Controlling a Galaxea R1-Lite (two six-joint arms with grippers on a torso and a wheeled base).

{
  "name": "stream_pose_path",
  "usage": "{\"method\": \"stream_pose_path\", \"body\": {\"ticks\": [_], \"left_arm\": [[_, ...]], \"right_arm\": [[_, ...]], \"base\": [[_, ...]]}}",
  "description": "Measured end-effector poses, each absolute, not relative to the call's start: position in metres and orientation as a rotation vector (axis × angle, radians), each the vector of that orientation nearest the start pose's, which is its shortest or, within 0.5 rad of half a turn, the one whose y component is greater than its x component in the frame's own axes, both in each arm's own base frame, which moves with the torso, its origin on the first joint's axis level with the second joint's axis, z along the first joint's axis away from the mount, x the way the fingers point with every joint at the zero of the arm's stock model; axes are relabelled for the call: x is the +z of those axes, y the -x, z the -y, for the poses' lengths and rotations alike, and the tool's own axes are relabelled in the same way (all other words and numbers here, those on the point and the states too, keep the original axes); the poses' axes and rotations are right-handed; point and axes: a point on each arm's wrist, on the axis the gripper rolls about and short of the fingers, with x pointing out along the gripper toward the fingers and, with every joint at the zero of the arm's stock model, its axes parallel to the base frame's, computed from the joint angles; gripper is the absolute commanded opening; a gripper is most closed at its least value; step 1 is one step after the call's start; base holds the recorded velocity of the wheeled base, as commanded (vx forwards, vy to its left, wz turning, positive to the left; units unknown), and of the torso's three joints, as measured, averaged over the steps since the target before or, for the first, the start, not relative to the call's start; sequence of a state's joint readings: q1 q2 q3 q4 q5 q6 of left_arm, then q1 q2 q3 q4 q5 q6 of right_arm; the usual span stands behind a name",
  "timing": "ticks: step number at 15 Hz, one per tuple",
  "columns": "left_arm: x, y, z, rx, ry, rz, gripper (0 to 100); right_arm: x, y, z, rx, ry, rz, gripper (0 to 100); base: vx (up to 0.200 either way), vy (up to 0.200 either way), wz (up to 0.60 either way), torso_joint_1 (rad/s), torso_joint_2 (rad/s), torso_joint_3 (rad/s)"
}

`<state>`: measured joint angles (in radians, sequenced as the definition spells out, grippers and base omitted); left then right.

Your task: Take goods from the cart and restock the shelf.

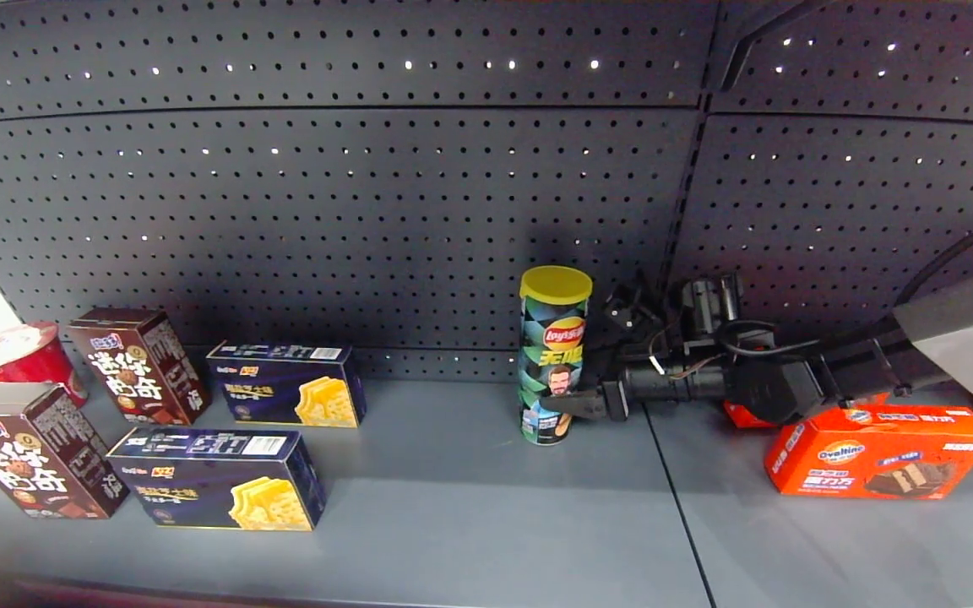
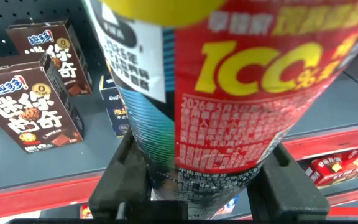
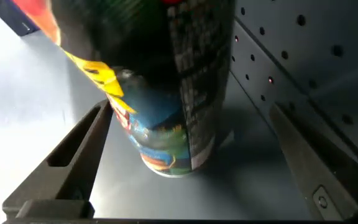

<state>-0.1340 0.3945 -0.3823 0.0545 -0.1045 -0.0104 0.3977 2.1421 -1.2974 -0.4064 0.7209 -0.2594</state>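
Shelf: a grey metal shelf (image 1: 470,507) backed by dark pegboard (image 1: 326,211); a seam divides the deck into two panels.
Green chip can: the green chip can (image 1: 554,355) with a yellow lid stands upright on the shelf, close to the pegboard and just on the robot's left of the seam.
Right gripper: the right gripper (image 3: 188,109) is level with the lower part of the green chip can. Its fingers are spread, one on each side of the can, and a clear gap shows between the can and one finger (image 3: 309,162).
Left gripper: the left gripper (image 2: 204,174) is clamped on a red chip can (image 2: 229,93). Both black fingers press against the can's sides, and the can is held in the air in front of the shelving.
Left stock: two brown boxes (image 1: 140,363) (image 1: 35,447) stand upright at the shelf's left end. Just beside them lie two navy boxes (image 1: 288,384) (image 1: 220,477), one behind the other. A red cup (image 1: 30,359) sits at the far left edge.
Right stock: an orange box (image 1: 879,452) lies flat on the right panel, under the right arm and well apart from the green chip can.
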Motion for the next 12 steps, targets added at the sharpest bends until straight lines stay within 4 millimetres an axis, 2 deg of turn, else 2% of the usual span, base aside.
{"method": "stream_pose_path", "body": {"ticks": [5,6,9,12], "left_arm": [[0.177,-0.001,0.002,-0.236,0.011,-0.081,0],[0.177,-0.001,0.002,-0.236,0.011,-0.081,0],[0.175,0.000,0.002,-0.236,0.011,-0.085,0],[0.168,0.000,0.002,-0.238,0.010,-0.101,0]], "right_arm": [[0.128,-0.392,-0.194,1.175,0.154,-0.292,100],[0.126,-0.393,-0.197,1.184,0.153,-0.290,0],[0.123,-0.393,-0.199,1.182,0.155,-0.297,0],[0.130,-0.382,-0.195,1.175,0.157,-0.303,0]], "base": [[0.000,0.000,0.00,0.000,0.00,0.000],[0.000,0.000,0.00,0.000,0.00,0.000],[0.000,0.000,0.00,0.000,0.00,0.000],[0.000,0.000,0.00,0.000,0.00,0.000]]}}
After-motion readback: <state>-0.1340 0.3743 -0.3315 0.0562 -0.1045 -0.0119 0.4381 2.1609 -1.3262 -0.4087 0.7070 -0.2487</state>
